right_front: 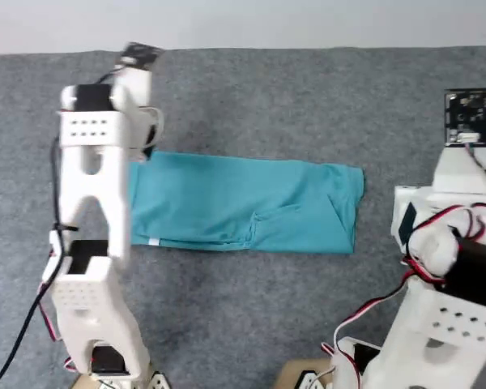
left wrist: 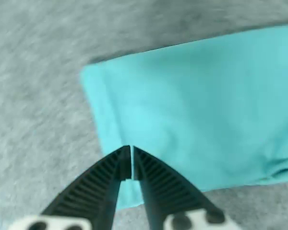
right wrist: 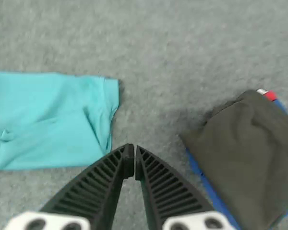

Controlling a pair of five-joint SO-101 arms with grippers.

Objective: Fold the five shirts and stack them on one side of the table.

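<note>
A teal shirt (right_front: 243, 203) lies folded into a long strip across the middle of the grey table. In the left wrist view its short end (left wrist: 182, 120) lies below my left gripper (left wrist: 132, 149), which is shut with nothing between its fingers. The left arm (right_front: 97, 154) stands over the strip's left end. My right gripper (right wrist: 134, 148) is shut and empty, hovering over bare carpet between the teal shirt's other end (right wrist: 53, 120) and a folded dark grey shirt (right wrist: 245, 148) that lies on a blue one (right wrist: 211, 196). The right arm (right_front: 454, 243) is at the right edge.
The table is covered in grey carpet (right_front: 267, 308). The stack of dark and blue shirts sits off to the right side, beside the right arm. Open carpet lies in front of and behind the teal strip.
</note>
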